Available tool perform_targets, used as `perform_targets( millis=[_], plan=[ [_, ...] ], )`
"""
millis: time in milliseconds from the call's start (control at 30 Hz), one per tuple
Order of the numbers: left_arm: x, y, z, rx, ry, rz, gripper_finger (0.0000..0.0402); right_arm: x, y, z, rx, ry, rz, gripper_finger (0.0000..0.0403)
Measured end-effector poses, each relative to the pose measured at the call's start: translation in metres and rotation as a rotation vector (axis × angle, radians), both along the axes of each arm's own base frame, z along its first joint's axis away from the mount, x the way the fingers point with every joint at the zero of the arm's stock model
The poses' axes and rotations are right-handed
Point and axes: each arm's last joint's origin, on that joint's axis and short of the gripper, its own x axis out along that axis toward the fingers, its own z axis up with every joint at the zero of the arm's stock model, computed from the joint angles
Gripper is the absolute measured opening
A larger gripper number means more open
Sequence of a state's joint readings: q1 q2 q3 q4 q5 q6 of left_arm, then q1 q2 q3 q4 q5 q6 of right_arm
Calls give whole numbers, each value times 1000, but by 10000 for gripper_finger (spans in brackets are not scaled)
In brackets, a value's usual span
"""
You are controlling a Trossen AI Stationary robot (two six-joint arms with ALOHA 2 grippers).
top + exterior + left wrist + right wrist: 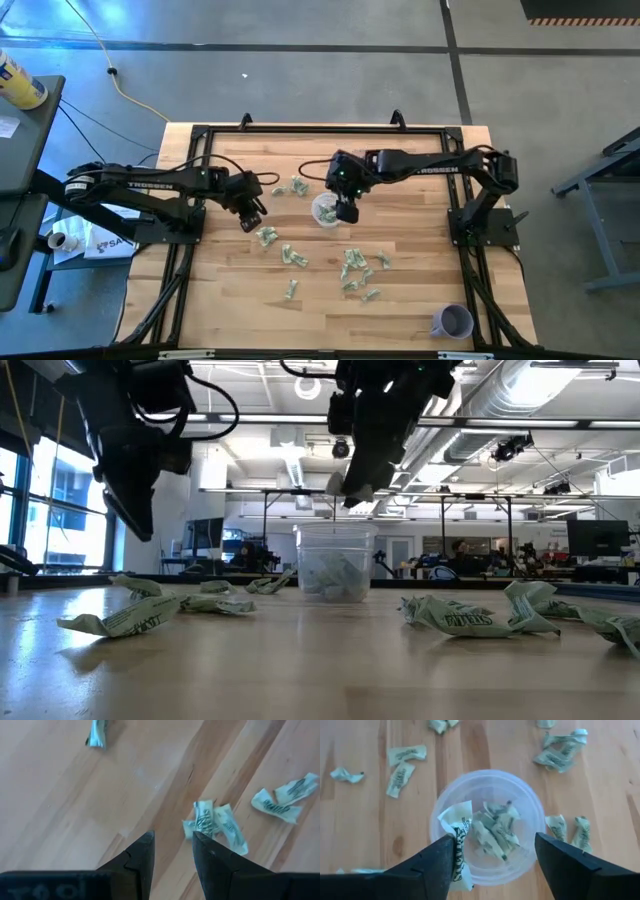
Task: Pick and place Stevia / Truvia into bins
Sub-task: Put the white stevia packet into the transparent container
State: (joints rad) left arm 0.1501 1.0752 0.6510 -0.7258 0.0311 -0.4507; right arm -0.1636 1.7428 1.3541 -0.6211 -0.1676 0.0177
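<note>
**Right wrist view: packet clings to one finger over the cup**

Right wrist view looks down into the clear plastic cup (487, 827), which already holds several green-and-white Stevia packets (492, 832). The right gripper (495, 857) hangs directly above the cup with its fingers spread wide apart; one packet (459, 827) rests against the inner face of one finger (440, 862), just over the rim, while the other finger stands clear of it. More packets lie scattered on the wooden tabletop (230, 310) around the cup. The left gripper (172, 850) hovers above bare wood just beside a small cluster of packets (215, 822), its fingers parted and holding nothing. A lavender cup (452, 321) stands near the tabletop's corner, well apart.
</note>
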Motion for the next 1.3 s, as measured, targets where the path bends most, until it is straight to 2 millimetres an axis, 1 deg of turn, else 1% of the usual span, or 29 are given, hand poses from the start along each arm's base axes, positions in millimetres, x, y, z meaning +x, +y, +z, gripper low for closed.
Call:
perform_targets(
  millis=[167,267,333,400,467,567,633,733,867,967,1067,1167,1300],
  plan=[
    [0,0,-6,-12,-22,30,166,4,4,1,-40,-37,22,259],
    [3,0,-6,-17,-55,45,166,6,-1,3,-83,-67,-68,259],
    [5,1,-4,-22,-82,59,166,5,-2,4,-101,-45,-62,260],
    [7,1,-3,-32,-103,82,166,4,-2,4,-102,-33,-118,259],
    [9,1,-2,-38,-131,97,166,1,-1,5,-90,6,-55,260],
    [11,1,-1,-54,-155,117,166,-1,-6,3,-161,37,-146,259],
    [12,1,0,-59,-167,123,166,-2,-7,2,-172,46,-150,260],
    [11,1,-1,-67,-152,98,166,-5,-1,5,-171,54,-116,259],
    [11,-1,-4,-91,-129,34,166,-12,11,7,-206,116,-61,260],
    [14,-2,-10,-91,-99,-4,166,-21,17,6,-281,204,-37,260],
    [20,-9,-19,-92,-51,-58,166,-26,20,2,-330,264,-32,260],
    [28,-20,-32,-92,8,-111,166,-32,21,-4,-336,300,-56,260],
    [33,-30,-48,-74,91,-148,166,-40,21,-10,-327,302,-119,259]
  ],
)
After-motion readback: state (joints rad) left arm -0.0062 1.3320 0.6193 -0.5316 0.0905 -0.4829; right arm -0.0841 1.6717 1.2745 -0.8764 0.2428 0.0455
